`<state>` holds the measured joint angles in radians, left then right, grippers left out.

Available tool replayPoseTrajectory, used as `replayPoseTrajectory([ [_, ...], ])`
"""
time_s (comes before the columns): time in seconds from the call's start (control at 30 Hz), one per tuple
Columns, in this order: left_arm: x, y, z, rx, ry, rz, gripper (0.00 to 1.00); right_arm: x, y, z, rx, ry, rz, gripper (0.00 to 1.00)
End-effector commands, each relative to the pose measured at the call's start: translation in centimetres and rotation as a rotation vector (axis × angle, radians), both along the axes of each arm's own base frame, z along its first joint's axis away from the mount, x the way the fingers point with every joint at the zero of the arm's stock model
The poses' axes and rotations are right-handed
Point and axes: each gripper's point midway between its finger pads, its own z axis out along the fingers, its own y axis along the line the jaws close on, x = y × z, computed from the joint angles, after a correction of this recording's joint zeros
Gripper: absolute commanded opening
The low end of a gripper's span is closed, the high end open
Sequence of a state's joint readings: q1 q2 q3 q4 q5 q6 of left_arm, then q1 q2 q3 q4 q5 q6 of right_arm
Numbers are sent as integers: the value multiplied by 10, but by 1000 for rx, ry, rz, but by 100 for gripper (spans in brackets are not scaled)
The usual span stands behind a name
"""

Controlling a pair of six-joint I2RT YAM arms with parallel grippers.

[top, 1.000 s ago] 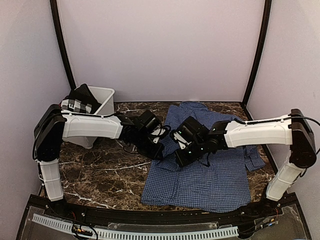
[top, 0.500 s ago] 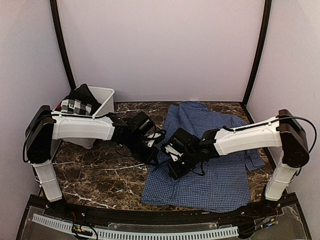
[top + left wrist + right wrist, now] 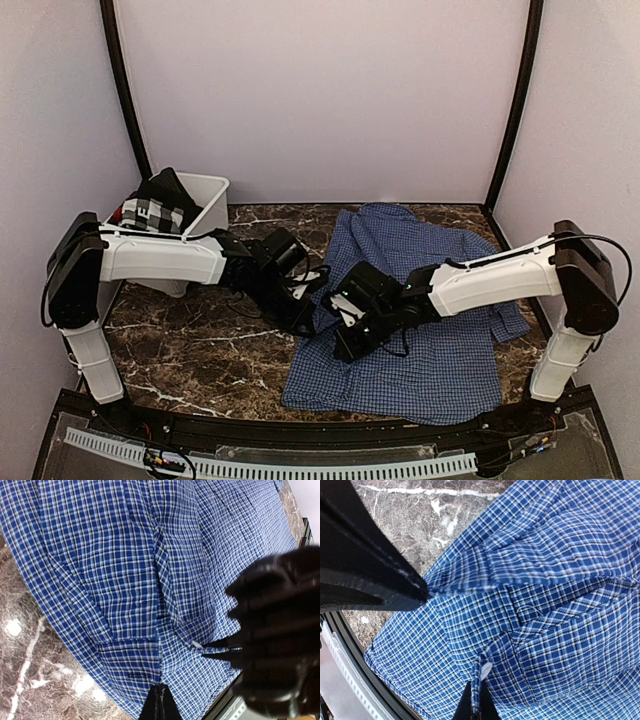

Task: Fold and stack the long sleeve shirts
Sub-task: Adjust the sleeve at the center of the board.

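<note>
A blue checked long sleeve shirt (image 3: 445, 345) lies spread on the dark marble table (image 3: 200, 350), collar toward the back wall. My left gripper (image 3: 303, 322) is shut on a fold of cloth at the shirt's left edge; in the left wrist view its fingertips (image 3: 160, 694) pinch the cloth (image 3: 125, 580) beside a seam. Close to its right, my right gripper (image 3: 344, 350) is shut on the same bunched part. In the right wrist view its tips (image 3: 479, 702) clamp a cloth edge with a white button (image 3: 485, 669). Each wrist view shows the other gripper pinching nearby.
A white plastic bin (image 3: 207, 192) stands at the back left with a black-and-white checked cloth (image 3: 155, 210) in it. Bare marble lies left of the shirt. Black frame posts (image 3: 125, 90) rise at both back corners, and a rail (image 3: 270, 462) runs along the near edge.
Both grippers have moved left and toward the near edge together, drawing the gripped cloth with them. Both stayed shut.
</note>
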<state>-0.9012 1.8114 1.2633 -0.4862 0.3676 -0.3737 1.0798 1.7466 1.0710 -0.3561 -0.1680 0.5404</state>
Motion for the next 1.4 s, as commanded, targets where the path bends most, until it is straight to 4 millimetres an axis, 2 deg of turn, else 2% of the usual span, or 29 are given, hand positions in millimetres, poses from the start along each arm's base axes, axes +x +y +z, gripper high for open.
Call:
replayPoseTrajectory([
  [0.0, -12, -1, 10, -38, 8, -28, 0, -8, 2, -1, 21, 16, 12, 1],
  [0.07, -14, -1, 6, -36, 19, -34, 0, -8, 1, 0, 16, 11, 15, 5],
  [0.13, -16, -4, 5, -48, 32, -45, 1, -6, 2, 7, 25, -8, 23, 14],
  [0.27, -19, -10, 11, -89, 45, -68, 12, 1, 4, 30, 66, -61, 27, 36],
  [0.33, -23, -14, 14, -113, 58, -86, 18, 7, 2, 41, 86, -81, 19, 41],
  [0.47, -25, -16, 15, -128, 64, -95, 21, 23, -7, 60, 121, -117, -27, 41],
  [0.67, -24, -20, 16, -150, 68, -99, 20, 47, -23, 69, 127, -165, -111, 39],
  [0.73, -26, -23, 10, -159, 87, -110, 20, 57, -28, 75, 130, -193, -153, 39],
  [0.93, -37, -19, -33, -128, 174, -120, 20, 92, -41, 91, 168, -254, -278, 39],
  [1.03, -40, -17, -47, -109, 197, -118, 26, 102, -44, 98, 197, -270, -312, 39],
  [1.17, -35, -18, -40, -108, 170, -110, 36, 113, -51, 105, 204, -311, -357, 39],
  [1.37, -24, -21, -9, -138, 119, -88, 50, 133, -72, 129, 217, -413, -463, 40],
])
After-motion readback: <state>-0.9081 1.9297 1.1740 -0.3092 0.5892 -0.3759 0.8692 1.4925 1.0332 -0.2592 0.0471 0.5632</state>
